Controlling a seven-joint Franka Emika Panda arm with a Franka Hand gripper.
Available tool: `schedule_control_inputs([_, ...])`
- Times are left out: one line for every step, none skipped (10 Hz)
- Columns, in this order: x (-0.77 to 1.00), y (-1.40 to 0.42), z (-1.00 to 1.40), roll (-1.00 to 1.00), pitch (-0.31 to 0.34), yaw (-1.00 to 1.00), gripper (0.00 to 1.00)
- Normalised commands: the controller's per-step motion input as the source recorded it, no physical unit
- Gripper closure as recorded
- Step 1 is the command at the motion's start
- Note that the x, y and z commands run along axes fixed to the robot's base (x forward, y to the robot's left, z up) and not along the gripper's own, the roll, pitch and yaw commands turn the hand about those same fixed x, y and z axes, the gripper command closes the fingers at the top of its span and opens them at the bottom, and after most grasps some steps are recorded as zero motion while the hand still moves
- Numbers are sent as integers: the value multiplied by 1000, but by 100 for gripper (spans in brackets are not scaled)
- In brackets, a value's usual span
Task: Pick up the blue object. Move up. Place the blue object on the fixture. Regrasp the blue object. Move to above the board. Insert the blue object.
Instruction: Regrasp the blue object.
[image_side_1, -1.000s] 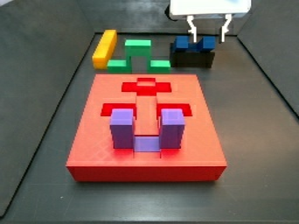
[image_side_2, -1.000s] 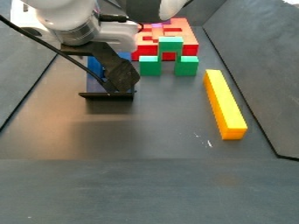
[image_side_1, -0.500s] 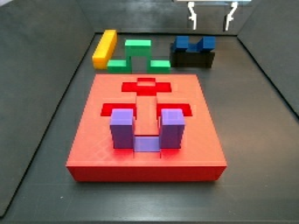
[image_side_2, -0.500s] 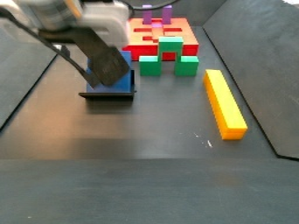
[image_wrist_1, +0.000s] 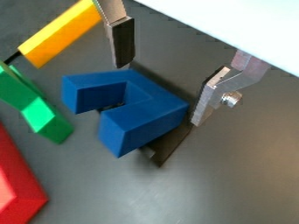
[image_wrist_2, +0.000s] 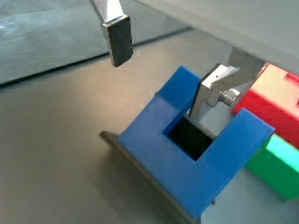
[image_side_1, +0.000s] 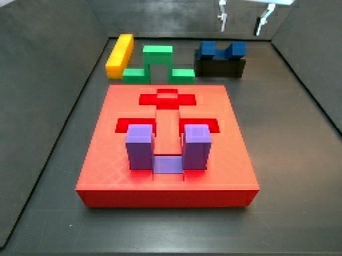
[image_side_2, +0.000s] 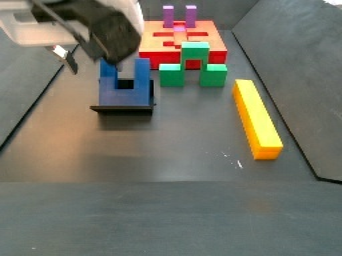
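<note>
The blue object (image_side_1: 222, 49) rests on the black fixture (image_side_1: 222, 67) at the far end of the floor, its prongs pointing up. It is also visible in the other side view as the blue object (image_side_2: 130, 79) on the fixture (image_side_2: 123, 106). My gripper (image_side_1: 246, 15) hangs above it, open and empty, apart from the block. In both wrist views the silver fingers (image_wrist_1: 121, 39) stand wide on either side, above the blue object (image_wrist_1: 122, 105) (image_wrist_2: 193, 149). The gripper (image_side_2: 83, 52) looks blurred. The red board (image_side_1: 167, 140) lies nearer the camera.
A lilac U-shaped block (image_side_1: 167, 148) sits in the board. A green block (image_side_1: 164, 58) and a long yellow bar (image_side_1: 120, 55) lie beside the fixture. In a side view the yellow bar (image_side_2: 257, 118) lies to the right of the green block (image_side_2: 191, 62).
The gripper has let go of the blue object and turned and moved mostly sideways, clear of it. The blue object stays on the fixture.
</note>
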Motion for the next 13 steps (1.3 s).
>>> schedule_control_inputs([0, -94, 14, 1000, 0, 0, 0])
schedule_control_inputs([0, -109, 26, 1000, -89, 0, 0])
schedule_control_inputs([0, -123, 37, 1000, -160, 0, 0])
schedule_control_inputs([-34, -149, 31, 1000, -203, -20, 0])
schedule_control_inputs([-29, -200, 37, 1000, -220, -80, 0])
schedule_control_inputs([-63, -243, 40, 1000, -229, -129, 0])
schedule_control_inputs([-83, -237, 34, 1000, -214, -140, 0])
schedule_control_inputs([-229, -203, 146, 1000, -140, -274, 0])
schedule_control_inputs([-389, -160, 257, 1000, -103, -366, 0])
schedule_control_inputs([-371, -186, 260, 1000, -100, -366, 0])
schedule_control_inputs([-269, -231, 231, 1000, -106, -343, 0])
schedule_control_inputs([0, -366, 186, 1000, -97, -254, 0])
schedule_control_inputs([354, -334, 174, 1000, -63, -43, 0])
